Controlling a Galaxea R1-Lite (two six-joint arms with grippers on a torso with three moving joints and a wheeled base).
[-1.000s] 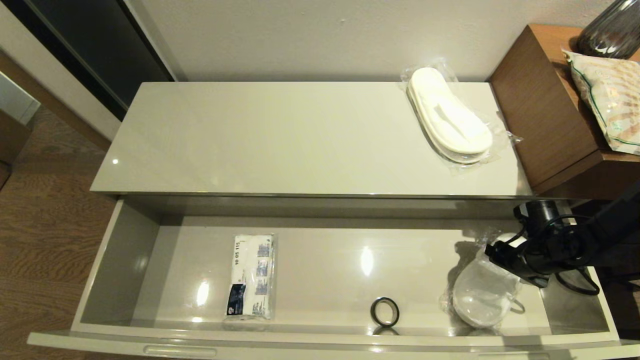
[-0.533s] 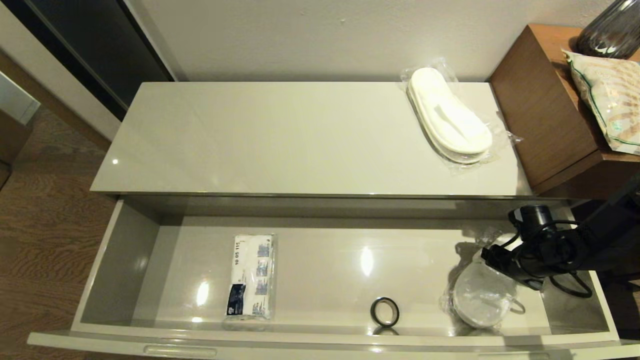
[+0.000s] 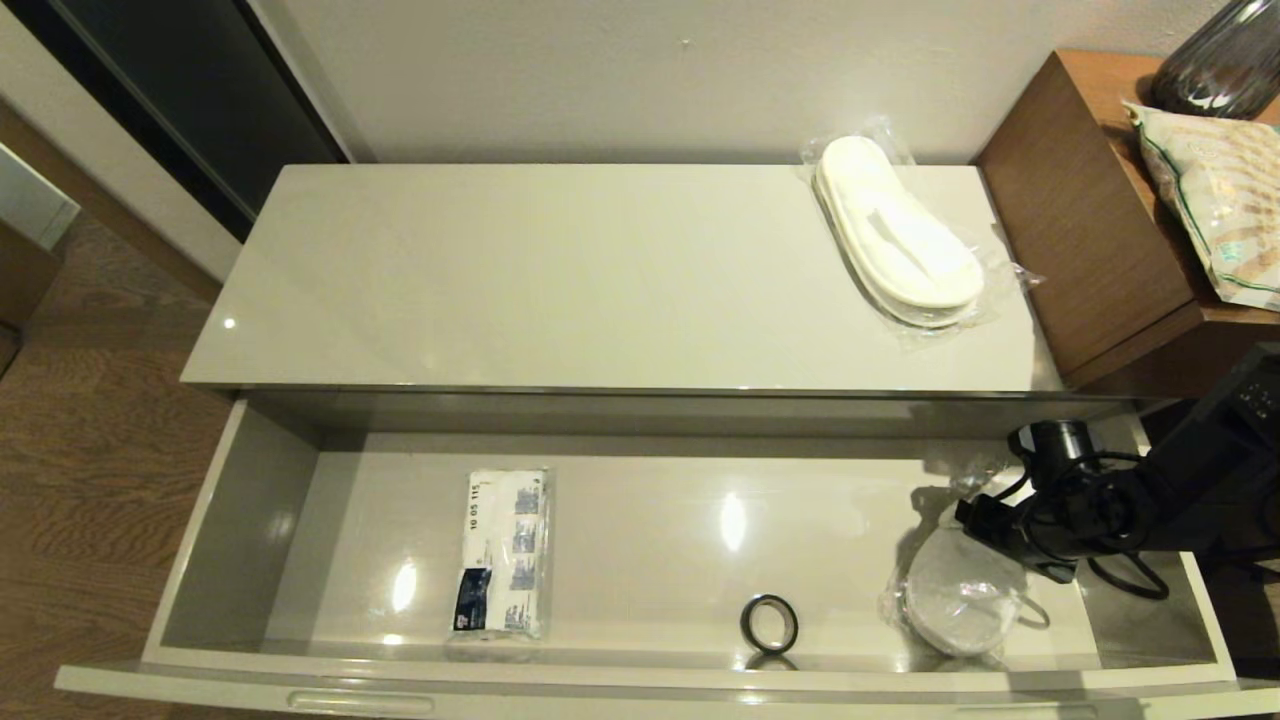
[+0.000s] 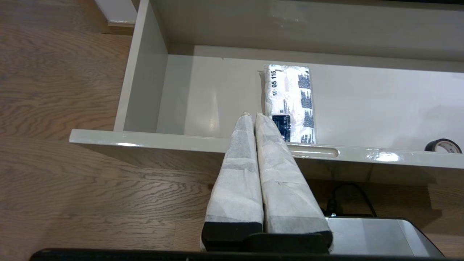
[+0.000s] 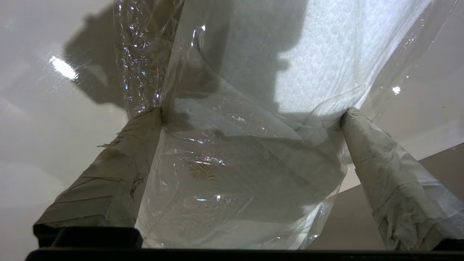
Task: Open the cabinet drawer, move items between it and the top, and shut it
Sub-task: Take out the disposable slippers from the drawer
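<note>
Drawer [image 3: 250,520] fully open. Right gripper [image 5: 250,116] down inside its right end, fingers [image 5: 108,181] spread wide, straddling a bagged slipper pack [image 3: 960,600] on the drawer floor; tips touch the plastic on both sides, not clamped. Second slipper pack [image 3: 900,235] lies on the top [image 3: 520,280], right rear, near the wooden side table [image 3: 1080,210]. White packet [image 3: 503,552] left of centre in the drawer, black ring [image 3: 769,622] near its front wall. Left gripper [image 4: 252,116] fingers pressed together, holding nothing, parked just outside the drawer front.
</note>
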